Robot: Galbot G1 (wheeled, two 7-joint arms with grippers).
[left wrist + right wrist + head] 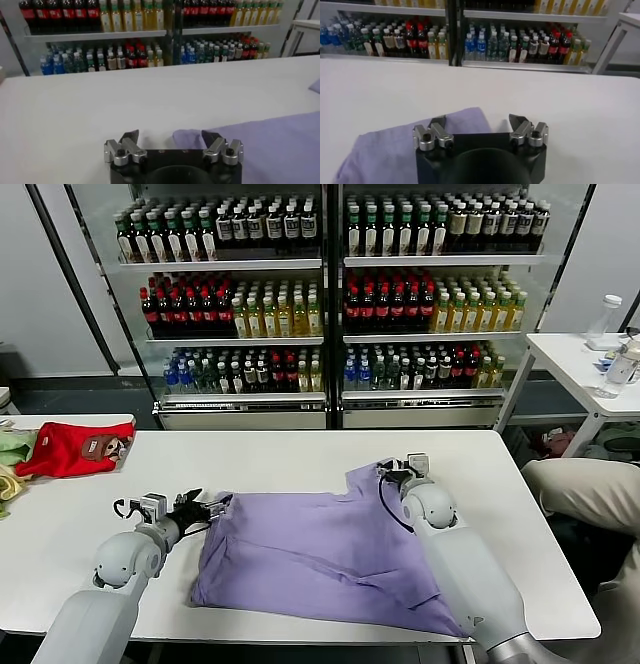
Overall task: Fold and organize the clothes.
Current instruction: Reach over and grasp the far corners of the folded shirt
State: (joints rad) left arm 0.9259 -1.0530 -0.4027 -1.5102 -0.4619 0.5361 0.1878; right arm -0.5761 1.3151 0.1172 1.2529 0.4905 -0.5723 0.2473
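Both sets of jaws stand apart with the T-shirt's edge between them, as far as I can read it. From the head view, I have the left gripper (212, 506) low at the far-left corner of the lavender T-shirt (320, 549), which lies spread and partly folded on the white surface (300, 454), and the right gripper (398, 474) sits at the shirt's far-right corner, where a sleeve sticks up. A red garment (72, 448) lies well apart at the far-left edge. In the left wrist view, my left gripper (172, 137) has its jaws spread, with a soft rounded lip of the T-shirt (270, 145) just past them, reaching into the gap between them. In the right wrist view, the right gripper (480, 122) is likewise spread, and a corner of the T-shirt (395, 150) lies under one side of it. I judge the cloth light, limp and prone to sag and bunch, so I would pinch each corner at its hemmed edge, taking only the layers I mean to lift, and keep both corners level.
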